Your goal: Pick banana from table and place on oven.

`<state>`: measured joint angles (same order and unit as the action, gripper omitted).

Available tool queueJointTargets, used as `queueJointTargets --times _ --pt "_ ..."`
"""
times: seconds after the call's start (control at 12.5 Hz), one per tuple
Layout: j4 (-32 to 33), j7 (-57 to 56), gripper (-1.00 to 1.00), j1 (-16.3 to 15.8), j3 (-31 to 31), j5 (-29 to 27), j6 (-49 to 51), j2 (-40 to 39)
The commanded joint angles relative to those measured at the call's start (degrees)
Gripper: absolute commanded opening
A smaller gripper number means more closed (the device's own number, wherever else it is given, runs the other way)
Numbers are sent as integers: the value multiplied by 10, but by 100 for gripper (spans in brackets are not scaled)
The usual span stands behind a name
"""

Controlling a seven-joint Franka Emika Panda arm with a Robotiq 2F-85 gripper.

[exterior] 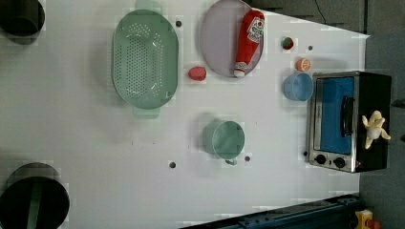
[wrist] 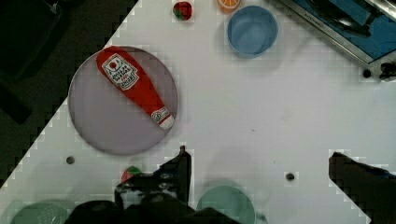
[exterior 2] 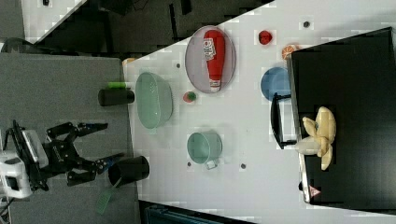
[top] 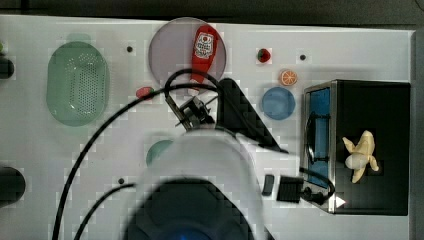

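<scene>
**Banana on the oven top**

The banana (top: 361, 150) lies on the oven (top: 380, 120)'s black top, peel flaps splayed. The gripper (wrist: 259, 161) hangs empty over the table (top: 320, 45), fingers spread wide. Beyond, toward ten o'clock in the wrist view, a ketchup bottle (wrist: 133, 84) rests on a grey plate (wrist: 93, 121).

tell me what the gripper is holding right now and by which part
Nothing. The gripper is open and empty above the table. The banana lies free on top of the oven.

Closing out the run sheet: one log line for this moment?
banana: lying on oven black top | claw: open, empty, over table away from oven | place step: looks done
</scene>
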<state>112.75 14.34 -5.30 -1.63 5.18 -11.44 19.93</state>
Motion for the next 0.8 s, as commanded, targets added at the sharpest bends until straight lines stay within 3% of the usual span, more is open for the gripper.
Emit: queueJointTargets --times 0.08,0.8 --pt "46 6 100 20 -39 -7 7 6" --pt "57 -8 100 21 -42 -7 12 19"
